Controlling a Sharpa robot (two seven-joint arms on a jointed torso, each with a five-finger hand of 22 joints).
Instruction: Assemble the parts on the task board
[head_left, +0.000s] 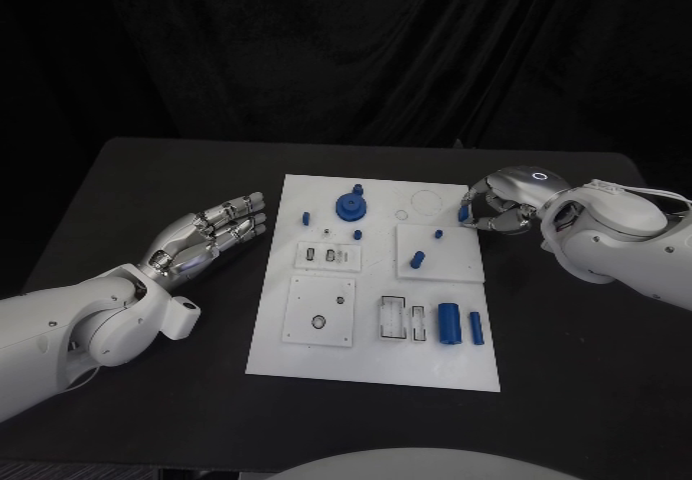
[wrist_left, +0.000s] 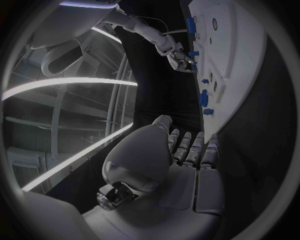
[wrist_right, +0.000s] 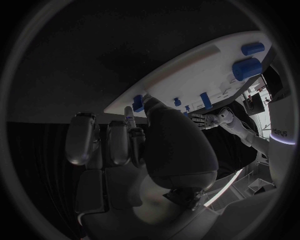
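Note:
The white task board (head_left: 378, 345) lies in the middle of the black table. On it are a blue gear (head_left: 352, 205), several small blue pegs such as one (head_left: 417, 259) on the right plate, and two blue cylinders (head_left: 449, 322) near the front right. My right hand (head_left: 498, 205) is at the board's far right corner, fingers curled in, pinching a small blue part (head_left: 464, 212) between thumb and finger; that part (wrist_right: 137, 103) sits by the thumb tip in the right wrist view. My left hand (head_left: 216, 232) hovers left of the board, fingers straight, holding nothing.
Raised white plates with slots and holes (head_left: 320, 311) sit on the board. Bare black table (head_left: 159, 180) surrounds the board on all sides. The board's edge (wrist_left: 234, 60) runs beside my left hand (wrist_left: 181, 160) in the left wrist view.

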